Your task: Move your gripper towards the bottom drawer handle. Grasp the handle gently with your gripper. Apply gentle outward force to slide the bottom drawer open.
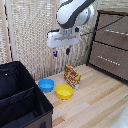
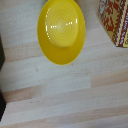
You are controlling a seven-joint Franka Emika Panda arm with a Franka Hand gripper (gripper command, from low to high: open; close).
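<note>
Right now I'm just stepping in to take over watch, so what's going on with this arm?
The gripper hangs in the air, holding nothing, above the yellow bowl, which sits at the top middle of the wrist view. Its job is the bottom drawer, and that drawer is shut. The bottom drawer handle is untouched, well off to the exterior view's right. A blue bowl and a patterned box sit nearby.

A pale woven screen backs a light wooden table top beside a dark brown cabinet.
</note>
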